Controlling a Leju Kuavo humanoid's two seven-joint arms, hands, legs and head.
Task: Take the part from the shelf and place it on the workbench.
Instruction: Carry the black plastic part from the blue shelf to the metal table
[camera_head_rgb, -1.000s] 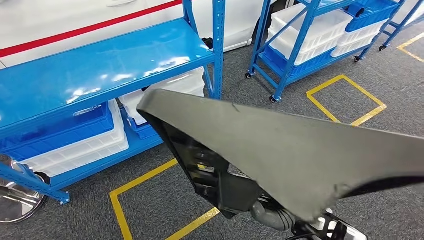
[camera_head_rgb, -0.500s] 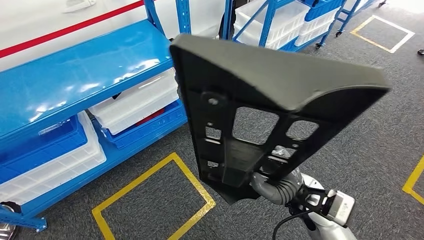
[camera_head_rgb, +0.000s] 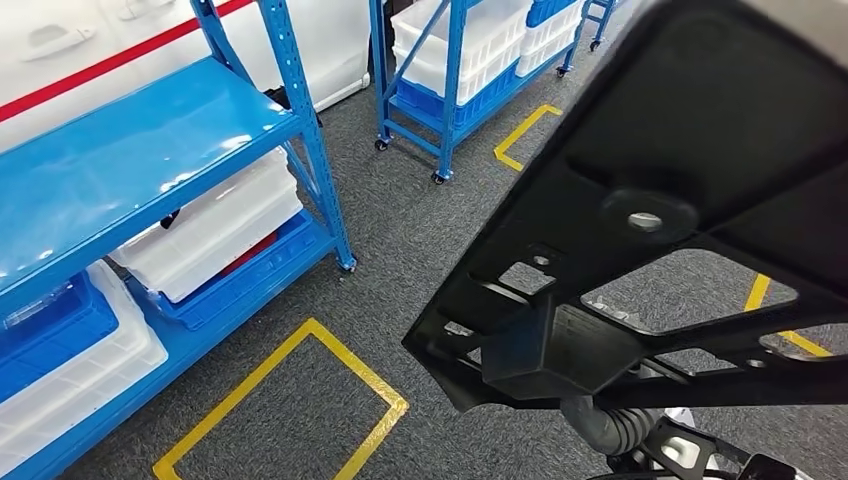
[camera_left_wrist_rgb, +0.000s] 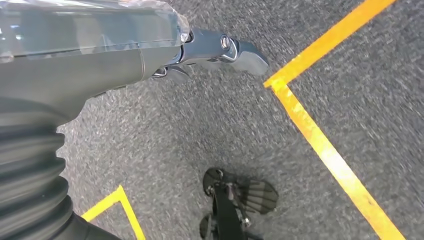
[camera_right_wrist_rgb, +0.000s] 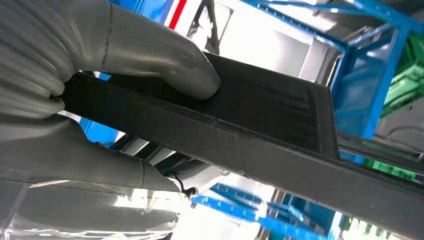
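Now carrying | blue steel shelf rack (camera_head_rgb: 150, 150): stands off to one side | large dark ribbed plastic part (camera_head_rgb: 680, 200): off that rack, raised high, likely for transport | right hand (camera_right_wrist_rgb: 100, 90): clamps its edge | left hand (camera_left_wrist_rgb: 210, 50): hangs empty, fingers extended.

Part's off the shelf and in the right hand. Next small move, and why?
Probably keep turning away from the blue shelf with the grip unchanged. The right hand clamps the black part by its edge, thumb on top; the head view shows carpet and floor markings, no workbench to set it on. The left hand hangs free over the floor.
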